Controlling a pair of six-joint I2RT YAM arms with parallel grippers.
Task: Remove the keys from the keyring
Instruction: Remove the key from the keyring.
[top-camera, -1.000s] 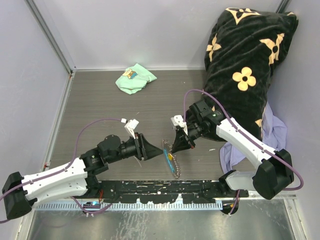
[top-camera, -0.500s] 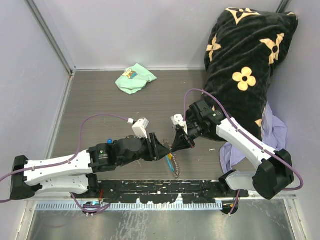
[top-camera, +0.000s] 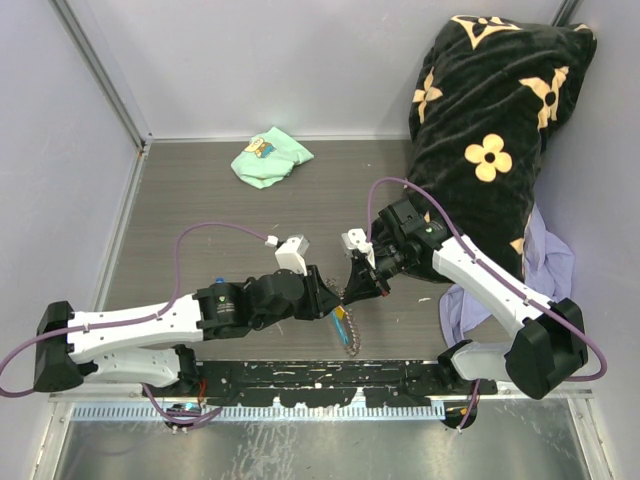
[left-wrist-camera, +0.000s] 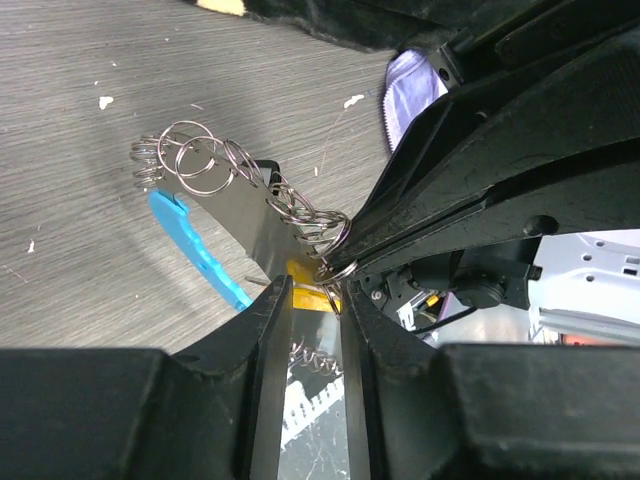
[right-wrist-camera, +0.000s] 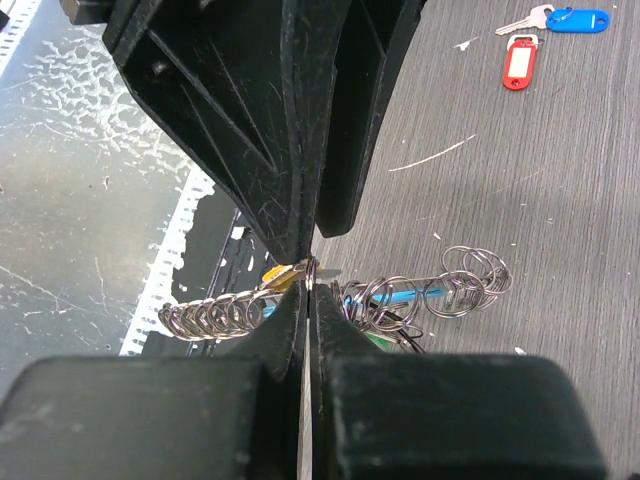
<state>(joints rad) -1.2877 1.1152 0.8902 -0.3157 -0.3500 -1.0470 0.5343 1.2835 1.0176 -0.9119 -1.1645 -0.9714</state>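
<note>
Right gripper (right-wrist-camera: 306, 288) clamped shut on the keyring (left-wrist-camera: 318, 228), held well above the table (top-camera: 200, 200) near its near edge, chain (top-camera: 349, 338) hanging down. Left gripper (left-wrist-camera: 316, 295) has its jaws narrowed around a yellow-tagged key (left-wrist-camera: 300, 270); I can't tell whether it actually grips.

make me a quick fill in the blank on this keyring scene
1. The right pincer is ____ on the keyring.
2. A loose key with a blue tag lies on the table beside a tag that is ____.
3. The oblong fob lying on the table is sky-____.
Missing words: shut; red; blue.
</note>
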